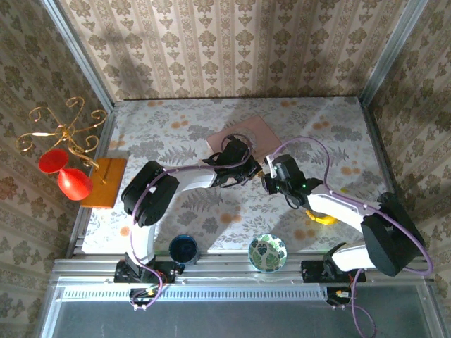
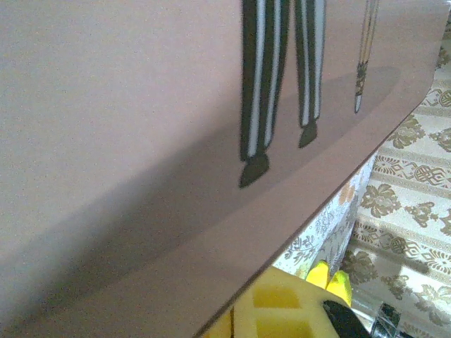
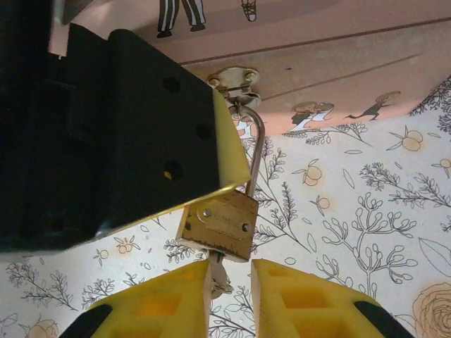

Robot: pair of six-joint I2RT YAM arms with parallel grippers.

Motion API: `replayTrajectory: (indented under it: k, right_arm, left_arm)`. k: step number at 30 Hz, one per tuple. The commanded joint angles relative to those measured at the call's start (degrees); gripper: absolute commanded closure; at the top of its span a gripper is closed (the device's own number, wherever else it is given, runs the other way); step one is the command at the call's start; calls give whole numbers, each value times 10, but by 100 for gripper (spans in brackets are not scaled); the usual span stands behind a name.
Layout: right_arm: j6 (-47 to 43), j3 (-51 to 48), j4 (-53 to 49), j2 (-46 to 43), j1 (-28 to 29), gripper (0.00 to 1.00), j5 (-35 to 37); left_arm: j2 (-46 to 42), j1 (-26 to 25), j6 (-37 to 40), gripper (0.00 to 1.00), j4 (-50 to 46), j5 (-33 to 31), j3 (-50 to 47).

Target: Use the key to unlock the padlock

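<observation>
The pink box point(image 1: 243, 136) lies near the middle of the table's point(image 1: 331, 127) far edge. The padlock point(image 3: 220, 224) hangs by its thin shackle from the clasp point(image 3: 236, 76) on the box's near side. The left gripper point(image 1: 237, 159) is closed and set against the box right at the clasp, and its black finger point(image 3: 134, 127) with a yellow pad touches the top of the padlock. This looks meant to keep box and lock from swinging while the key is worked. Whether it pinches anything cannot be told.

The key point(image 3: 220, 282) sits in the bottom of the padlock. The right gripper point(image 3: 231, 267) is just below the lock, its yellow jaws narrowly parted with the key in the gap and nearer the left jaw. They do not look clamped on it. The shackle looks seated, so the lock is probably not yet open.
</observation>
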Motion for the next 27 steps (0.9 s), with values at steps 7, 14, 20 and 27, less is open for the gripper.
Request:
replayTrajectory:
  k: [7,14,20,27]
  right_arm:
    - [-26,45,-48,38,16,73,38]
    - [-28,66,-75,58,26,73,53]
    - [-25,73,-88,54,29,70,56]
    - [-26,87,-127,48,41,63,76]
  left_arm:
    - [-18,-2,-20,100,40,36,15]
    - [-16,-2,-19,100,40,37,17]
    - [-14,0,-21,100,39,37,17]
    - [-15,1,-23,100,38,37,16]
